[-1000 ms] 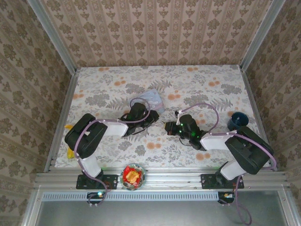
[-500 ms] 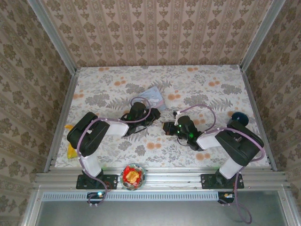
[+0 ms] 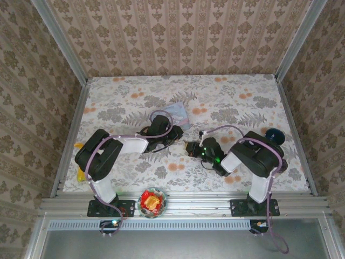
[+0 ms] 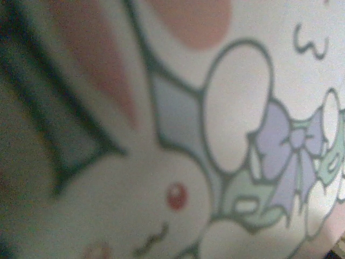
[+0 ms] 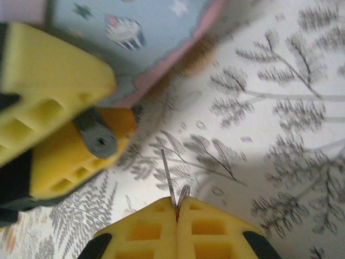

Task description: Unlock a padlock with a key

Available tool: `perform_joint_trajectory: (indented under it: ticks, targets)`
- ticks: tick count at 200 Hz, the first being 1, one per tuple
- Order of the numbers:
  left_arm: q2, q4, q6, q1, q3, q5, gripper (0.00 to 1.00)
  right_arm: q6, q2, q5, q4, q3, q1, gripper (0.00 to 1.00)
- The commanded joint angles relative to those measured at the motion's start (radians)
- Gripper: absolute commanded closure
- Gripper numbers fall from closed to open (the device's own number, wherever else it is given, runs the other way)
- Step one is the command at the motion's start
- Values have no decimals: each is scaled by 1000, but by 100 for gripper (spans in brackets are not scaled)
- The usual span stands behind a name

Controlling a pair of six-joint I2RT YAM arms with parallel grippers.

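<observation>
Two cartoon rabbits adorn the tin (image 4: 302, 32); right gripper (image 5: 177, 208) pinches key (image 5: 167, 174).

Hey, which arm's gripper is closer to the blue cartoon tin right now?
Left. The left gripper, holding the padlock, is right beside the tin's near edge; the right gripper, jaws shut on the key, sits farther off on the near-right side.

The floral-patterned table (image 3: 237, 102) carries a pale blue tin (image 3: 178, 111) just beyond the left gripper (image 3: 173, 131) and a dark blue cup (image 3: 272, 135) well right of the right gripper (image 3: 188, 147).
</observation>
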Motion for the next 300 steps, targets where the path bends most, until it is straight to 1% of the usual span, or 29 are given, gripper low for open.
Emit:
perform_joint_trajectory:
  ticks: [1, 28, 87, 206, 300]
  targets:
    - [14, -163, -60, 5, -14, -6, 89, 46, 58, 11, 148, -18, 12, 100]
    - [21, -166, -73, 4, -14, -17, 88, 50, 85, 33, 176, -22, 25, 100]
    - [30, -152, -84, 0, -10, -27, 88, 26, 48, 62, 175, -44, 43, 100]
    - [62, -122, -107, -1, -14, 13, 88, -20, -7, 84, 174, -24, 53, 100]
    - [82, -92, -126, -6, -17, 42, 88, -16, 18, 88, 173, 8, 52, 100]
